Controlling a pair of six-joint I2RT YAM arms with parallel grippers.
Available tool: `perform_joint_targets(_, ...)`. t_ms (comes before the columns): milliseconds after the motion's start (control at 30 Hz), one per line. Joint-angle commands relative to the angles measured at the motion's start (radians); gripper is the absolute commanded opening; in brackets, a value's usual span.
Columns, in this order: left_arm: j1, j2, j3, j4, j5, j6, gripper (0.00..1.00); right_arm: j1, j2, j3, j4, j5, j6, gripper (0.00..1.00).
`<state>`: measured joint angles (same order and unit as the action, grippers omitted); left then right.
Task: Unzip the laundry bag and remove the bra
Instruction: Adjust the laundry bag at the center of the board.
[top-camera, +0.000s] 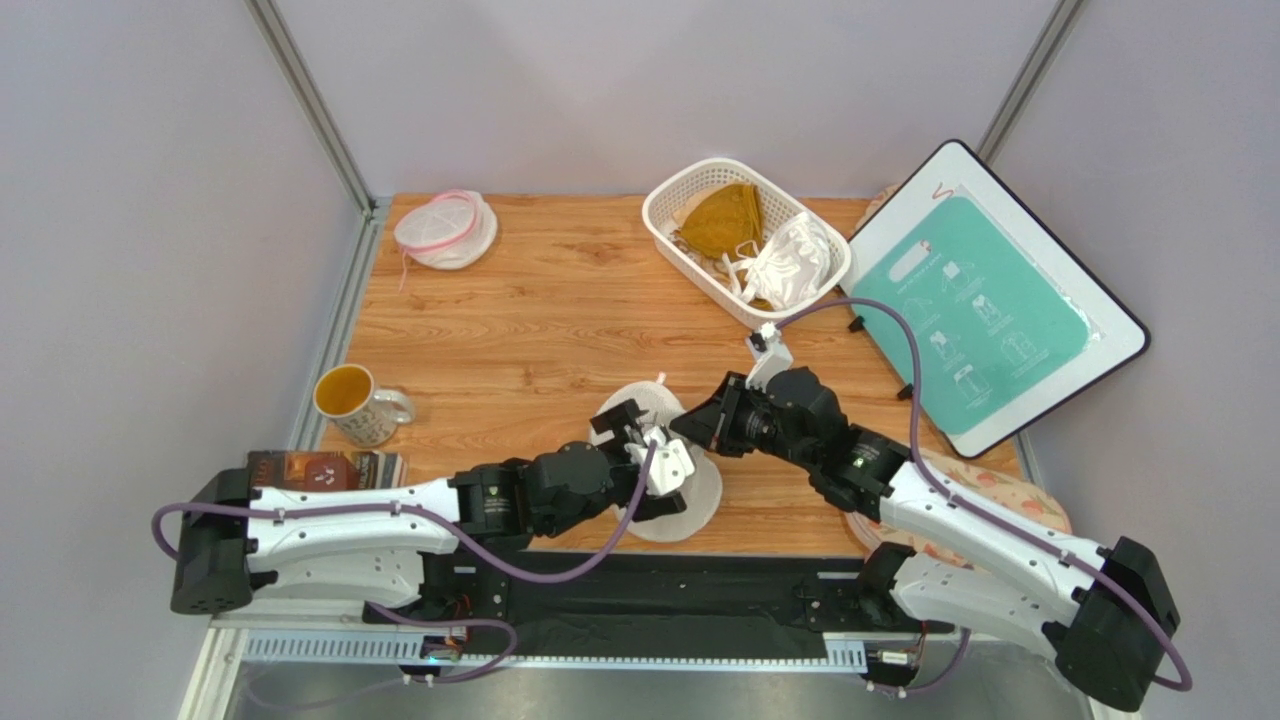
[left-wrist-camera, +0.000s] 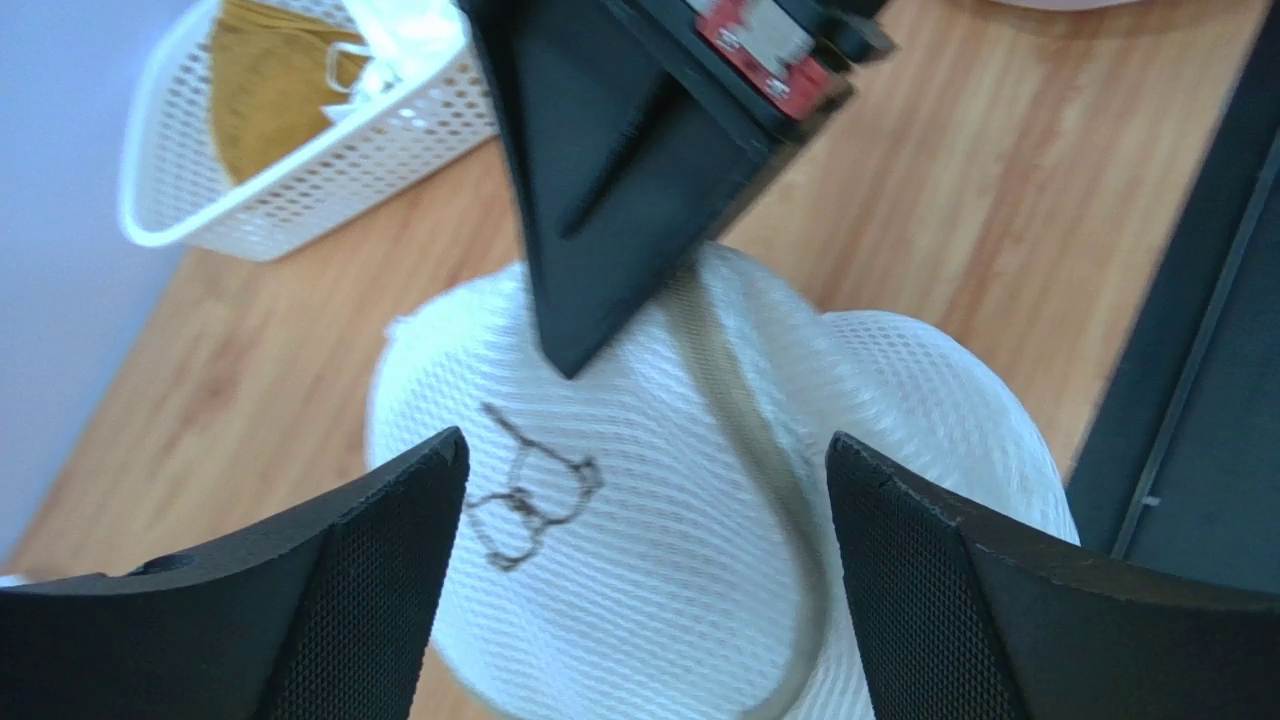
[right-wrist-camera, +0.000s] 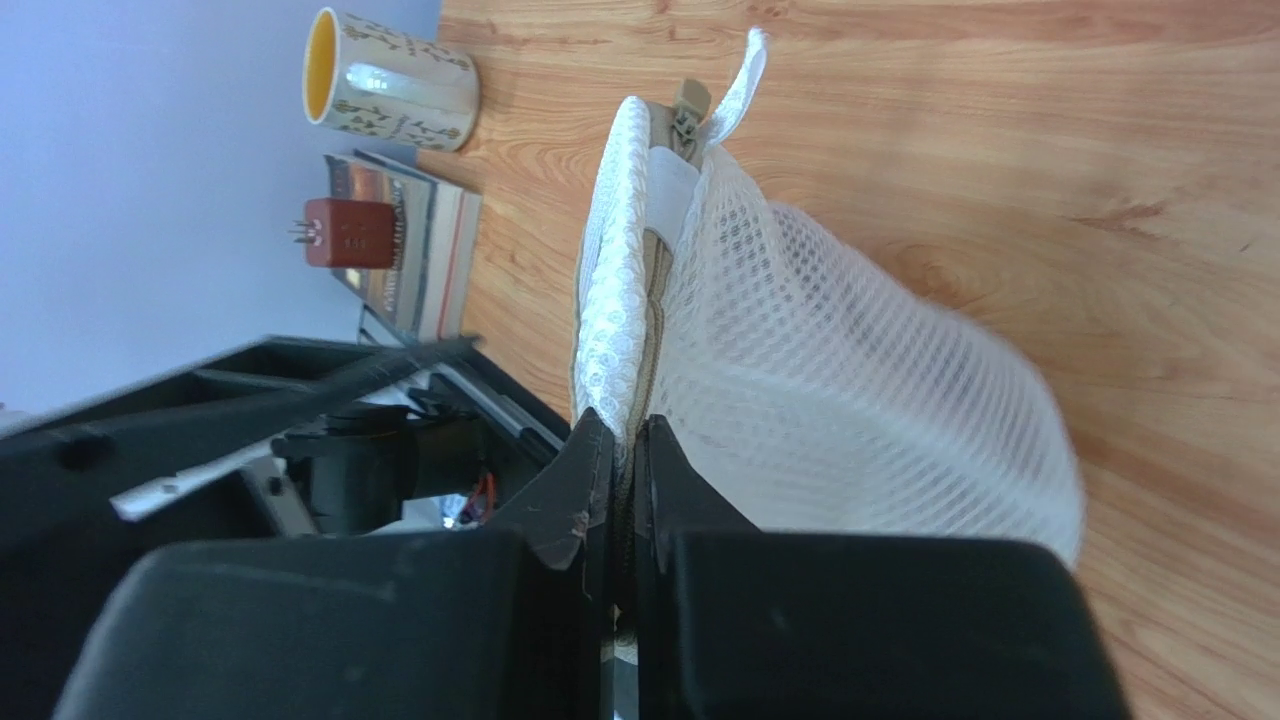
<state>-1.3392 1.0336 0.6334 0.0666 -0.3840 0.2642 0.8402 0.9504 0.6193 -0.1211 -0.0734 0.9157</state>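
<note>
The whitish mesh laundry bag (top-camera: 643, 420) stands on edge near the table's front, between my two grippers. My right gripper (top-camera: 694, 425) is shut on the bag's zip seam; in the right wrist view its jaws (right-wrist-camera: 628, 435) pinch the beige zip tape where the bag (right-wrist-camera: 842, 375) bulges to the right. My left gripper (top-camera: 661, 458) is open; in the left wrist view (left-wrist-camera: 646, 450) its fingers stand apart in front of the bag's round end (left-wrist-camera: 646, 510), with the zip tape (left-wrist-camera: 751, 435) running across it. The pink bra does not show; the bag looks shut.
A white basket (top-camera: 672, 225) at the back holds a mustard bra (top-camera: 718, 218) and a white bra (top-camera: 789, 263). A flat pink-rimmed pouch (top-camera: 446, 228) lies back left. A mug (top-camera: 353, 402) and book (top-camera: 323, 470) are left. A teal board (top-camera: 992, 300) leans right.
</note>
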Motion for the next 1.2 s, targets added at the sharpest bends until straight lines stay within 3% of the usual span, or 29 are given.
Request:
perform_joint_targets(0,0.011,-0.038,0.135,-0.049,-0.145,-0.101,1.0,-0.004,0.011,0.06,0.021,0.031,-0.196,0.0)
perform_joint_targets(133,0.089,-0.147,0.207,-0.227,-0.037,-0.294,1.0,-0.049,0.013,0.109,0.043,-0.057,-0.391,0.0)
perform_joint_targets(233,0.202,-0.202,0.226,-0.307,0.098,-0.436,1.0,-0.087,0.021,0.119,0.058,-0.216,-0.527,0.0)
perform_joint_targets(267,0.286,-0.205,0.23,-0.333,0.167,-0.512,1.0,-0.092,0.024,0.112,0.057,-0.251,-0.596,0.0)
perform_joint_targets(467,0.555,-0.21,0.123,-0.303,0.5,-0.623,1.0,-0.148,-0.001,0.082,0.057,-0.527,-0.678,0.0)
perform_joint_targets(700,0.656,-0.227,-0.049,-0.073,0.743,-0.674,1.0,-0.273,0.031,0.114,-0.026,-0.918,-0.707,0.0)
perform_joint_targets(800,0.669,-0.23,-0.06,-0.024,0.769,-0.668,1.0,-0.291,0.085,0.174,-0.144,-0.994,-0.779,0.0)
perform_joint_targets(1167,0.684,-0.121,-0.066,0.053,0.988,-0.683,0.99,-0.291,0.136,0.195,-0.127,-1.095,-0.788,0.0)
